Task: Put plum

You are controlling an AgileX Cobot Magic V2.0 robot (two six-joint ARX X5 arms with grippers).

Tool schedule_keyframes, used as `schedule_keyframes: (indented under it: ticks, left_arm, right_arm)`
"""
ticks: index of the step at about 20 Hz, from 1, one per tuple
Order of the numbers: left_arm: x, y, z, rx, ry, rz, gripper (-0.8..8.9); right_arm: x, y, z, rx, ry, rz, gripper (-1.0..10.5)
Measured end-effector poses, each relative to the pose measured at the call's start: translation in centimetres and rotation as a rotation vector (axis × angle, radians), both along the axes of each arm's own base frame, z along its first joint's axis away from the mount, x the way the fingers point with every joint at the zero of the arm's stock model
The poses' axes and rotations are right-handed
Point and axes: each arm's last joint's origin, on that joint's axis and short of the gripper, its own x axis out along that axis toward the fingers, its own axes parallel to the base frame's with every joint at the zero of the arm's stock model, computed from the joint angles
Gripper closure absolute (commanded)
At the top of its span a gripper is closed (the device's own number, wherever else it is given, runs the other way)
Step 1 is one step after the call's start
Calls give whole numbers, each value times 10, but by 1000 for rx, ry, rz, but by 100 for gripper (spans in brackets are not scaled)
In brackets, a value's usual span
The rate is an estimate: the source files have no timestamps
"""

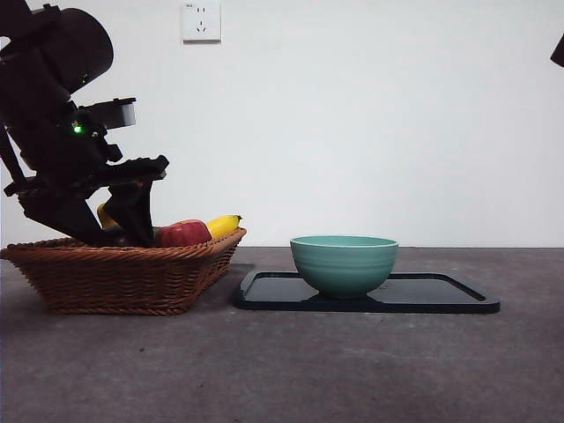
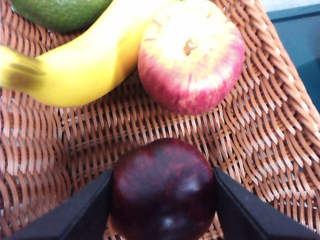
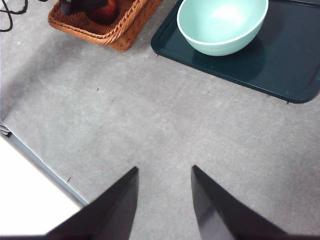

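— What does the left arm look like?
— Matte black, bulky round housing, a small green light, a grey block on its side.
— And the left tool (image 2: 162,205)?
— Two flat black wedge jaws; the right tool (image 3: 162,200) looks the same.

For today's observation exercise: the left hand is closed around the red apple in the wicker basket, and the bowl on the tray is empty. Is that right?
Not quite. The left hand is closed around the plum, not the red apple, which lies untouched beside the banana in the wicker basket, as the left wrist view shows. The bowl on the tray is indeed empty.
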Motion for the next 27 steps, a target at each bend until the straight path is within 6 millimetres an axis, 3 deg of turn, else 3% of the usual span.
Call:
schedule_keyframes:
  ticks: [2, 4, 7, 9, 13, 15, 18, 22, 27]
  left_arm:
    - [0, 0, 0, -1, -4, 0, 580]
    - [0, 0, 0, -1, -3, 0, 495]
    - [-1, 0, -1, 3, 11, 0, 488]
    - [-1, 0, -1, 5, 15, 0, 375]
    - [-2, 1, -1, 6, 21, 1, 376]
    - [-9, 3, 13, -4, -2, 2, 376]
    - [-34, 10, 63, -67, -150, -13, 376]
    - [-92, 23, 117, -235, -232, -173, 377]
    - [-147, 35, 136, -356, -166, -323, 378]
  right_arm:
    - [0, 0, 0, 0, 0, 0, 778]
    - [0, 0, 0, 0, 0, 0, 778]
    - [0, 0, 0, 0, 0, 0, 778]
    - [0, 0, 0, 0, 0, 0, 778]
    - [0, 0, 0, 0, 0, 0, 778]
    - [0, 0, 0, 0, 0, 0, 778]
    - [0, 0, 0, 0, 0, 0, 778]
    - [0, 0, 0, 0, 0, 0, 778]
    - [0, 0, 0, 0, 0, 0, 778]
